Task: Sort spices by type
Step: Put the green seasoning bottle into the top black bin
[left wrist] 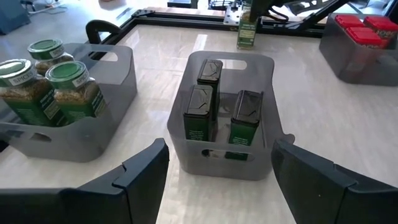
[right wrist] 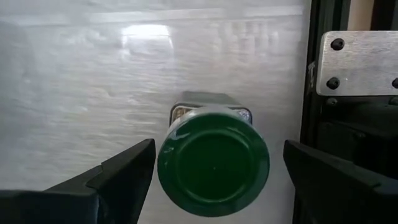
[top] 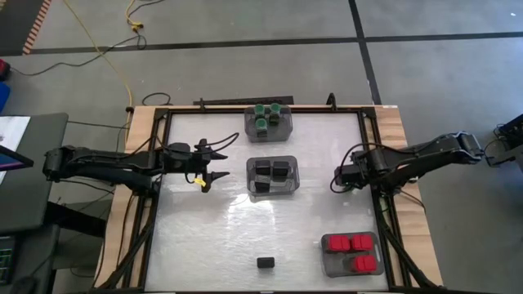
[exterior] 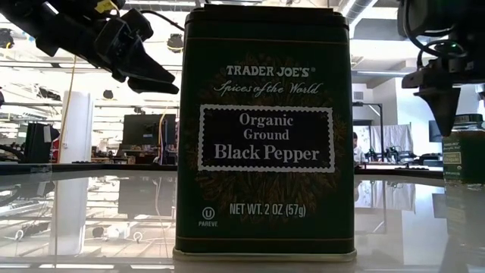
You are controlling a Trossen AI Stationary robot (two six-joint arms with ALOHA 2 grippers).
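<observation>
A green-capped spice jar (right wrist: pixel 213 162) stands upright on the table by its right edge, also seen in the low view (exterior: pixel 464 152). My right gripper (right wrist: pixel 217 155) points down above it, open, one finger on either side of the cap and clear of it. My left gripper (left wrist: pixel 221 155) hovers open above the table's left half (top: pixel 208 169), facing the middle bin (left wrist: pixel 224 162) of black tins (left wrist: pixel 200 115). One black pepper tin (top: pixel 265 262) stands alone near the front edge. Green-capped jars (top: pixel 268 117) fill the far bin; red-capped jars (top: pixel 353 249) sit in the near right bin.
The three grey bins stand at the far centre (top: pixel 270 122), the middle (top: pixel 274 176) and the near right (top: pixel 350 255). A black frame rail (right wrist: pixel 309 93) runs close beside the green-capped jar. Bare table lies at the near left (top: pixel 204 245).
</observation>
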